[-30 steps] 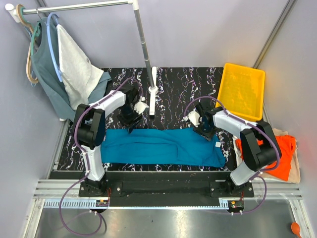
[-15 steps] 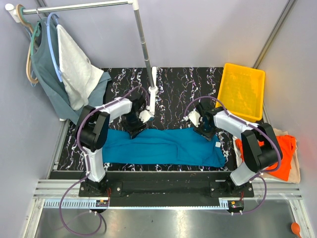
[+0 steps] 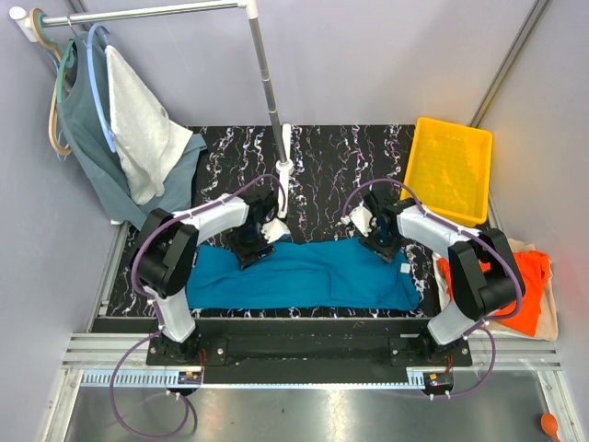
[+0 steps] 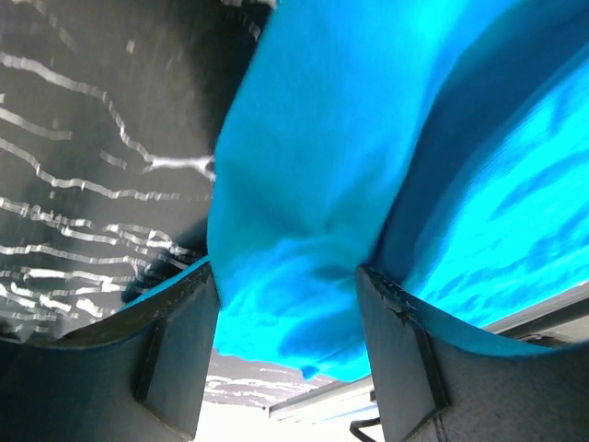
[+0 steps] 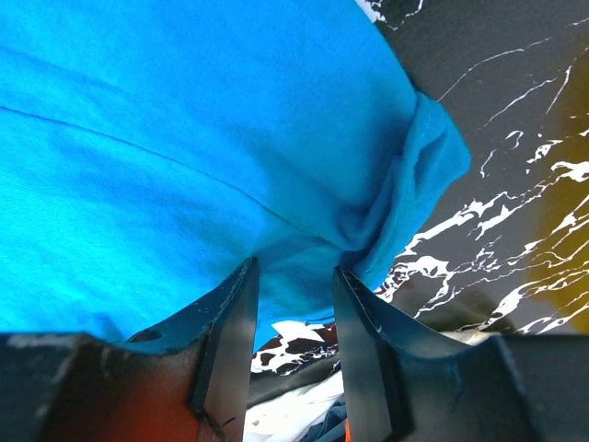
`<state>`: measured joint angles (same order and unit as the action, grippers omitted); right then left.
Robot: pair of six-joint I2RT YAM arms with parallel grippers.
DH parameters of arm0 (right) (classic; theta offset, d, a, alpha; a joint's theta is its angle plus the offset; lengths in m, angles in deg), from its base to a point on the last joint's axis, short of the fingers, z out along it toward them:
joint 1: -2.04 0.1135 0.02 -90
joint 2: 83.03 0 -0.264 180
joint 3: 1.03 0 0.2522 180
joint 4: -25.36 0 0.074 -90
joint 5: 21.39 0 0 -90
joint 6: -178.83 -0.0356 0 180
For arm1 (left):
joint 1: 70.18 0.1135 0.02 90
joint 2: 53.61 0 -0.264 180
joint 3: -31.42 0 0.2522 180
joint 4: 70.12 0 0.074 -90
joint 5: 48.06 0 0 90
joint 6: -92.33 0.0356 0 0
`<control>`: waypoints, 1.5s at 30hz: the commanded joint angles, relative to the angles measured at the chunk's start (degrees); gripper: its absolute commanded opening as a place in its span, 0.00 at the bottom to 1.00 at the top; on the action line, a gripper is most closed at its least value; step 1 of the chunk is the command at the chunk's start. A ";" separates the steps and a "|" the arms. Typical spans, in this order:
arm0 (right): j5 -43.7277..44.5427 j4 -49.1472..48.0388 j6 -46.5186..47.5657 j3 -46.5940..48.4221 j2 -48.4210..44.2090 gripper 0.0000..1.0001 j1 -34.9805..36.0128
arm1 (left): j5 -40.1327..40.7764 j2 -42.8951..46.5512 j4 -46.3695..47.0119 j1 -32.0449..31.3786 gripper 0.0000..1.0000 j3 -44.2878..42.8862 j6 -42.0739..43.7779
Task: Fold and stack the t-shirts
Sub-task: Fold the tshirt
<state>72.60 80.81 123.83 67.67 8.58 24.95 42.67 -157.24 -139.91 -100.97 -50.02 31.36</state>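
The teal-blue t-shirt (image 3: 304, 276) lies spread in a long band across the near part of the black marbled table (image 3: 322, 166). My left gripper (image 3: 255, 247) is at its far edge, left of middle. In the left wrist view its jaws (image 4: 285, 276) stand wide apart with a raised fold of the teal cloth (image 4: 313, 138) between them. My right gripper (image 3: 375, 241) is at the far edge on the right. Its jaws (image 5: 294, 267) stand close together on gathered teal cloth (image 5: 184, 138). The orange t-shirt (image 3: 529, 285) lies on the cream one (image 3: 549, 322) beyond the table's right edge.
A yellow tray (image 3: 419, 157) sits at the back right. A rack pole (image 3: 271, 101) rises from a white base (image 3: 285, 166) at mid-table, just beyond my left gripper. A grey-green top (image 3: 83, 138) and a white cloth (image 3: 143, 129) hang at the back left.
My left gripper has moved right and nearer, from the bare table onto the teal shirt's far edge. The right arm has not moved.
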 commanded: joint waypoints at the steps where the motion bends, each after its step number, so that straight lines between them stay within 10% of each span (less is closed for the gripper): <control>1: -0.83 0.14 -0.81 -0.36 0.06 0.45 -0.33 | 4.54 3.88 -0.31 -0.41 0.63 1.49 0.32; 17: -0.83 0.14 -0.90 -1.67 0.85 0.44 -0.33 | 14.91 7.83 2.24 -2.00 0.63 4.49 -2.67; 45: -1.09 0.58 -1.17 -2.73 0.15 0.44 -0.33 | 2.61 3.26 2.59 -7.27 0.64 -1.40 -3.02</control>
<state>72.03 80.90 123.00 65.68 9.09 24.91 48.55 -153.83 -137.88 -106.69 -49.59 28.85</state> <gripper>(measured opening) 0.437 0.636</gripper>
